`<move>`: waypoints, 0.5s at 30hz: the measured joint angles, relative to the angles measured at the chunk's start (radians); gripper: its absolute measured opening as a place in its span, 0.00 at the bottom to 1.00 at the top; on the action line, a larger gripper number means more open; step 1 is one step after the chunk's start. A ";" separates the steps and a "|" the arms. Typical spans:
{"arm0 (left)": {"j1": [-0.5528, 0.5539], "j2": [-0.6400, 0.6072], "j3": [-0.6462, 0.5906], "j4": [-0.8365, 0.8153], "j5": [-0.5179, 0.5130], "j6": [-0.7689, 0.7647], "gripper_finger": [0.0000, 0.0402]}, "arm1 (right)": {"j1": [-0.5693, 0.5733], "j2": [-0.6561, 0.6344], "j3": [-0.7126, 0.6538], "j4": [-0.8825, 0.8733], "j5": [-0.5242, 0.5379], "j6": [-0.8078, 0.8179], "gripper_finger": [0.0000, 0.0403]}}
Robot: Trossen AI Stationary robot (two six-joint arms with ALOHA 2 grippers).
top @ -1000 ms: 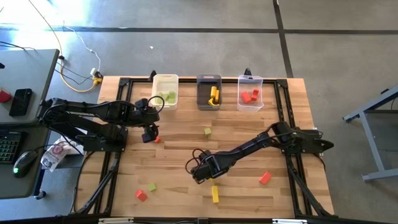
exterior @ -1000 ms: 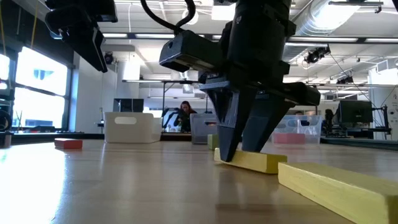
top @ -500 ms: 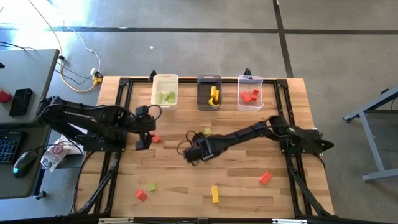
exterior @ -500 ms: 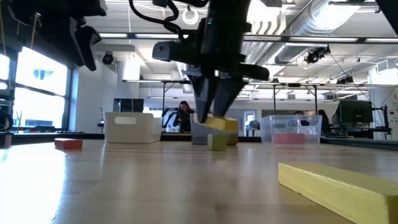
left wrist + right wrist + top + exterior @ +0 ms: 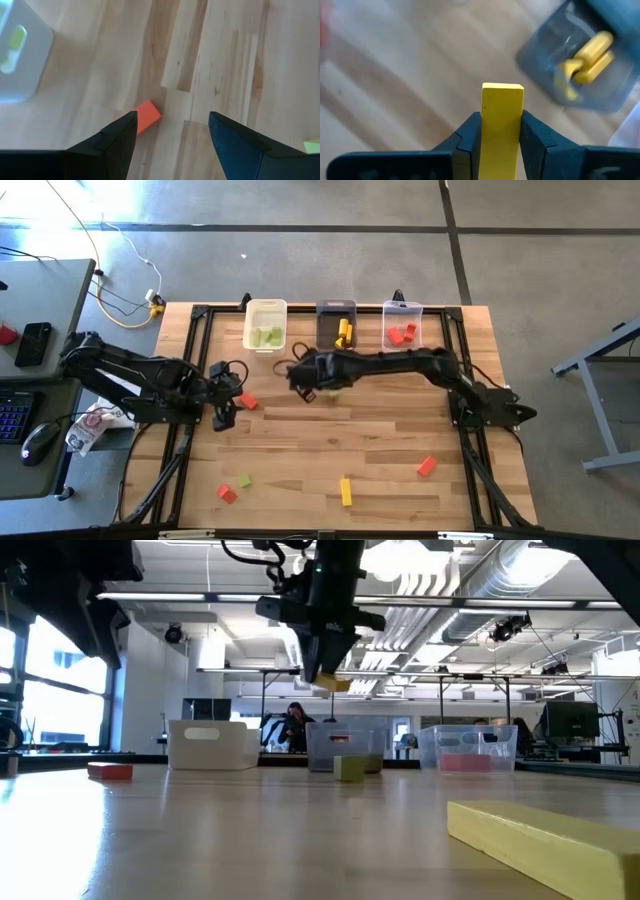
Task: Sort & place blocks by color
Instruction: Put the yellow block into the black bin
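Note:
My right gripper hangs above the table just short of the dark grey bin and is shut on a yellow bar, which also shows in the low view. The grey bin holds yellow blocks. The white bin holds green blocks and the clear bin holds red ones. My left gripper is open and well above the table's left part. A red block lies flat on the wood ahead of its fingers, untouched. My right gripper pinches the yellow bar between its two fingers, which press on its two long sides. The fingers lie across the bar and come from above, pointing down. The bar's free end sticks out sideways from the fingertips. It is lifted clear of the table.
A green block lies near the right gripper. Loose on the near half of the table are a red block, a yellow bar, a green block and a red block. The three bins line the far edge.
My right gripper has lifted the yellow bar off the table's near middle and carried it up and toward the far edge, close to the dark grey bin. My left gripper has drifted toward the left and near edges, away from the red block, which has stayed put.

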 joint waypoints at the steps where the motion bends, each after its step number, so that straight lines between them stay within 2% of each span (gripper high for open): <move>1: -0.010 0.000 -0.005 0.000 0.000 -0.013 0.58 | -0.014 0.000 0.013 0.001 0.006 -0.020 0.20; 8: -0.086 0.000 -0.009 0.000 0.000 -0.072 0.58 | -0.114 -0.001 0.076 -0.001 0.053 -0.133 0.20; 15: -0.167 0.000 -0.009 0.005 -0.001 -0.130 0.58 | -0.217 -0.001 0.047 0.000 0.055 -0.151 0.20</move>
